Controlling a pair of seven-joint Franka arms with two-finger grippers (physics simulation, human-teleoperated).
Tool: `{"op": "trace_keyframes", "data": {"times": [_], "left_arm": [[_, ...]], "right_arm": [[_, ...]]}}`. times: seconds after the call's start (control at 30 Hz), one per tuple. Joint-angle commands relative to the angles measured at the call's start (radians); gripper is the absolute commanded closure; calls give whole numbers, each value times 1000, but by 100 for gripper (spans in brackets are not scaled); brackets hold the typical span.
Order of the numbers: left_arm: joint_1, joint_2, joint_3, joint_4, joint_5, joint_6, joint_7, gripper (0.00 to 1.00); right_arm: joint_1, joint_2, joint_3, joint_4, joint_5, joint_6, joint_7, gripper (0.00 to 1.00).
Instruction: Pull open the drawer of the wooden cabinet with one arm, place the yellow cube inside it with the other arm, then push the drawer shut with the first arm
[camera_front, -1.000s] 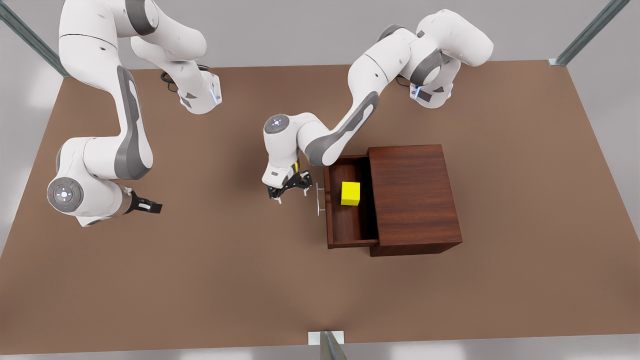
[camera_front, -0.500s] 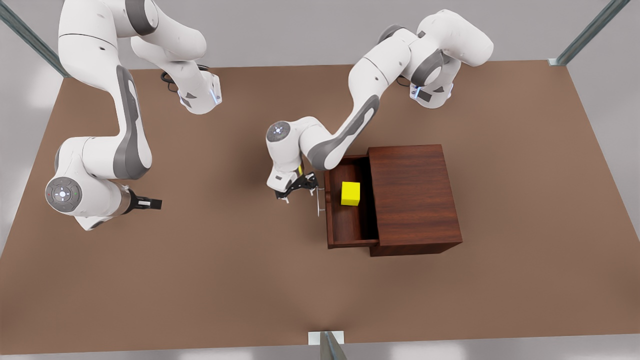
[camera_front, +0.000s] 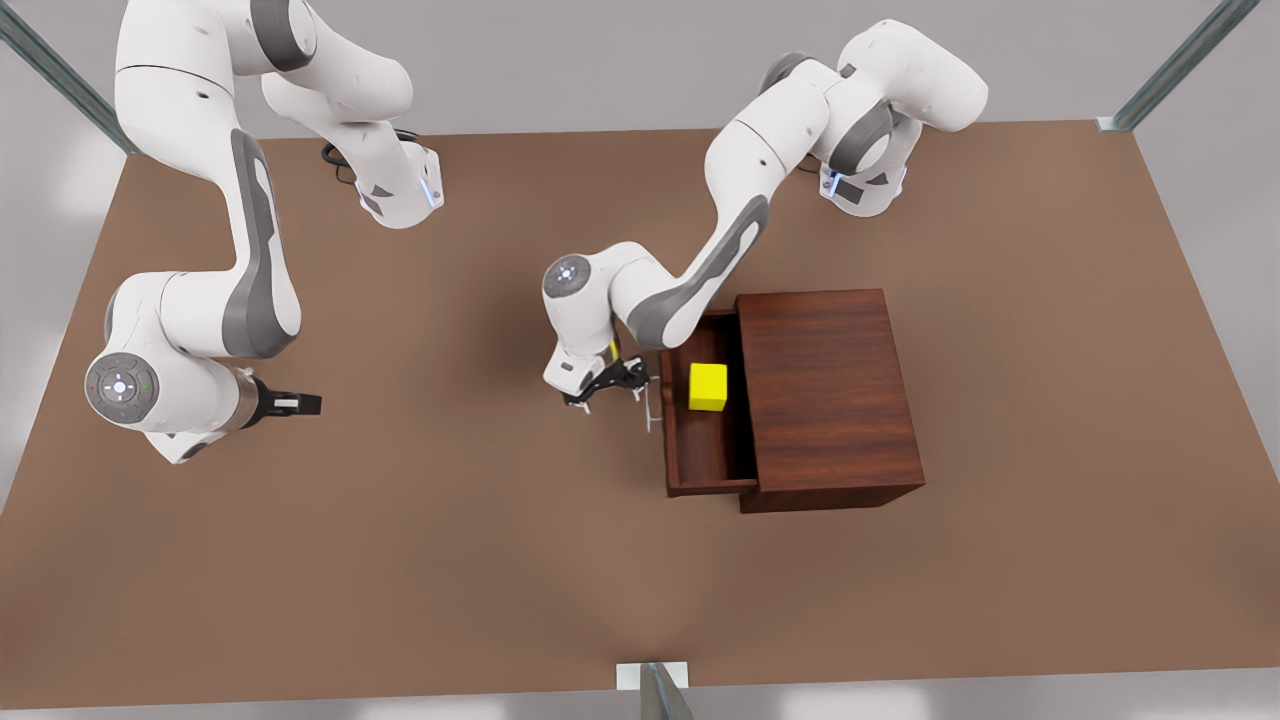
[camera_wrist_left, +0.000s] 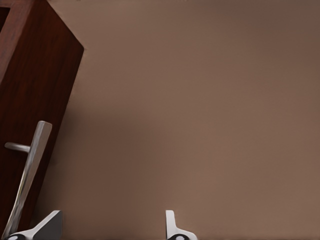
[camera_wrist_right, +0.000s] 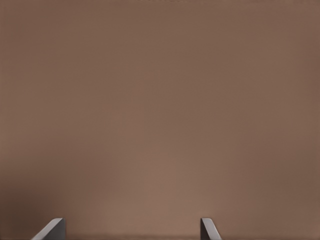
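The yellow cube (camera_front: 708, 387) lies in the drawer (camera_front: 700, 450), which stands partly out of the wooden cabinet (camera_front: 825, 390) toward the front view's left. My left gripper (camera_front: 625, 388) is open and pressed sideways against the silver handle (camera_front: 650, 408). In the left wrist view the handle (camera_wrist_left: 30, 170) and the drawer front (camera_wrist_left: 35, 75) sit beside one fingertip (camera_wrist_left: 50, 224) of the left gripper (camera_wrist_left: 110, 232). My right gripper (camera_front: 303, 403) waits open over bare table at the front view's left, and the right wrist view has the right gripper (camera_wrist_right: 131, 232) with nothing between its fingertips.
The brown table (camera_front: 450, 560) spreads wide around the cabinet. Both arm bases (camera_front: 400, 195) stand at the far edge. A metal post (camera_front: 655, 690) rises at the near edge, in the middle.
The left gripper has moved toward the cabinet, reached the handle, and the drawer has slid a little way in with the cube. The right arm drifted slightly.
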Motion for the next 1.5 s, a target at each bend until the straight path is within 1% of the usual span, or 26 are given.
{"op": "trace_keyframes", "data": {"times": [0.0,0.17,0.6,0.93,1.47], "left_arm": [[1,-3,0,-10,2,-19,117,0],[18,-36,0,-53,0,-19,149,0],[33,-40,-1,-61,-1,-37,183,0],[67,-94,-4,-139,-36,-28,238,0],[88,-106,-6,-168,-36,-27,301,0]], "right_arm": [[0,-1,1,1,1,-2,-55,0],[0,1,1,1,-1,-19,-57,0],[0,1,1,4,-1,-21,-48,0],[0,1,1,4,-1,-21,-46,0],[0,1,1,4,-1,-21,-48,0]]}}
